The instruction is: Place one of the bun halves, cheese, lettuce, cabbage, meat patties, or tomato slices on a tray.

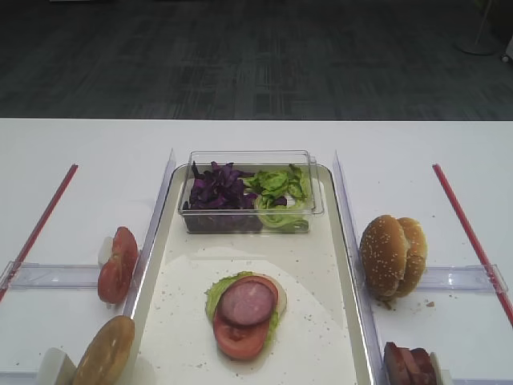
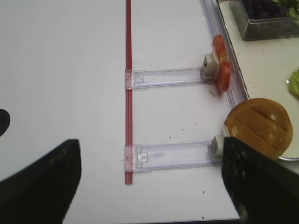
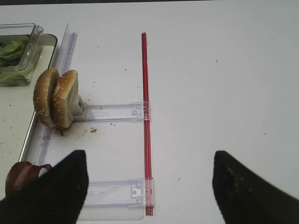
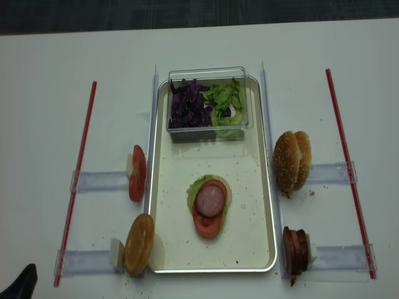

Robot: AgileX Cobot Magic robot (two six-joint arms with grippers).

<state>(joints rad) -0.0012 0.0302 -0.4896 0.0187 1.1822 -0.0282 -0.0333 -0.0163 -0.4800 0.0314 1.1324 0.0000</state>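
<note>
**Building a burger, both arms hanging back off the tray**

Looking at the stack first: the tray (image 1: pixel 341 265) is sitting mid-table and carrying a lettuce leaf (image 1: pixel 215 292), a tomato slice (image 1: pixel 238 339) and a meat patty (image 1: pixel 248 301) piled near its front edge, plus a clear box (image 1: pixel 250 192) at the back edge with purple cabbage (image 1: pixel 215 191) and more lettuce in it. So the pile is looking like it's waiting for a top, though that's my guess.

The right gripper (image 3: pixel 149 186) is hovering over the right side of the table with its jaws spread wide and nothing between them. The seeded bun halves (image 3: pixel 55 98) are standing on edge in a clear rack, ahead of it and off to its left, just beside the tray's right rim. Their flat faces are running roughly parallel to that rim, so the jaws would likely need to come in across the pair. Spare patties (image 4: pixel 295 250) are sitting in the nearer rack, close to the tray's front right corner.

The left gripper (image 2: pixel 149 182) is also standing open and empty over the left side, with a plain bun half (image 2: pixel 258 127) just off its right finger and tomato slices (image 2: pixel 221 69) farther ahead.

The table (image 1: pixel 80 160) is white, flat and marked off with red strips (image 1: pixel 469 233); crumbs are speckling the tray. Behind the table's far edge there's only dark floor.
</note>
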